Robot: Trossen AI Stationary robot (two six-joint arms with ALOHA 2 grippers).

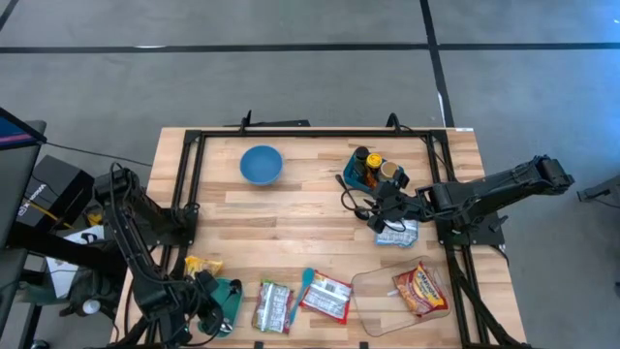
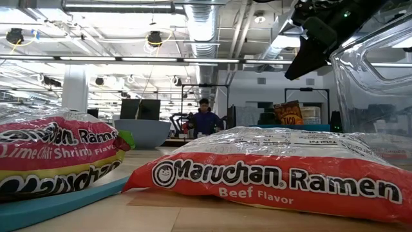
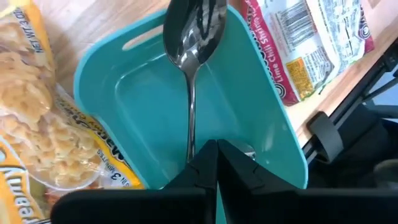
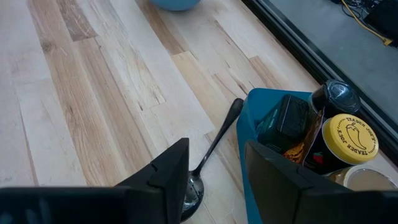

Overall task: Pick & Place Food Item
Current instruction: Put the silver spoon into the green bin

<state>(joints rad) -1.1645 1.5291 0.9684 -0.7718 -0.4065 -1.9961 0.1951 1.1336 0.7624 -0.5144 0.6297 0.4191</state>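
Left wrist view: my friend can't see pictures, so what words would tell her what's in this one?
The left gripper is shut and empty above a shiny metal spoon, which lies in a teal tray on a wooden table. A yellow packet of instant noodles lies beside the tray on one side, and a ramen packet lies on the other.

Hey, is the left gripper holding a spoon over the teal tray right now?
No, the left gripper is shut and empty; the metal spoon lies in the teal tray.
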